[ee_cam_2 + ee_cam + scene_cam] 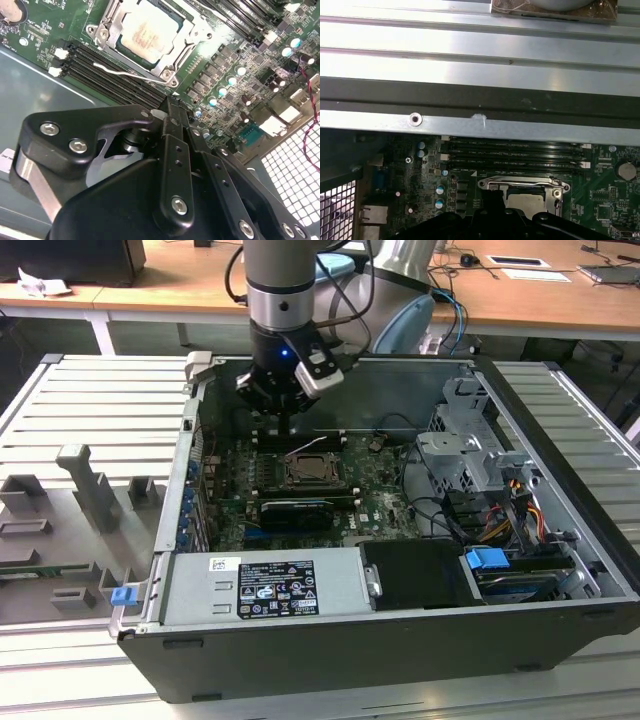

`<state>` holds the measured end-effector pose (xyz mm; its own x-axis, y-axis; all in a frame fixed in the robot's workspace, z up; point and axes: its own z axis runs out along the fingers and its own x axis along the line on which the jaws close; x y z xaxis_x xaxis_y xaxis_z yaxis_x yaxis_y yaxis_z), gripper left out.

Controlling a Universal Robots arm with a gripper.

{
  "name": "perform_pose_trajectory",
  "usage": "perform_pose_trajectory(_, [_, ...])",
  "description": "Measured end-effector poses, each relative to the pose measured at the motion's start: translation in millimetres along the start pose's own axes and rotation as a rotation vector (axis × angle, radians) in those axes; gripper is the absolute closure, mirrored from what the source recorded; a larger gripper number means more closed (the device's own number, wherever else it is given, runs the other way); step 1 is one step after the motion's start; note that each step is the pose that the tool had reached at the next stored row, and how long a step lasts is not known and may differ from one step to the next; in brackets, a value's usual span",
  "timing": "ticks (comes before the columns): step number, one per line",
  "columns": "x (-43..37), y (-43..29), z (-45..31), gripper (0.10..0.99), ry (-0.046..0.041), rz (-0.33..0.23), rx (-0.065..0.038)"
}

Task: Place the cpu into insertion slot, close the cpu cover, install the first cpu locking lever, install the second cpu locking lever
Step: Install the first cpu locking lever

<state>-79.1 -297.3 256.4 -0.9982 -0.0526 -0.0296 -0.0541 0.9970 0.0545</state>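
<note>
From my remote seat: the motherboard [320,490] has the cpu [147,32] seated in the insertion slot, cpu cover [172,47] down around it. A lever wire [125,72] beside it looks unlatched. The gripper [170,107] hovers nearby, clenched, empty.

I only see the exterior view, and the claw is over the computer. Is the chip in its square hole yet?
Observer: Yes. In the second wrist view the cpu sits flat in place, beige face up.
Operator: Is the lid on it?
Observer: The cpu cover is down around it, and the chip shows through its window.
Operator: Where's the claw exactly?
Observer: The claw hangs over the memory slots, just beside the cover.
</note>
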Motion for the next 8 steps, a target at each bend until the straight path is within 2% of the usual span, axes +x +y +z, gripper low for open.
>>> perform_pose_trajectory(8, [-3.9, -0.2, 0.1, 0.98, 0.0, 0.0, 0.0])
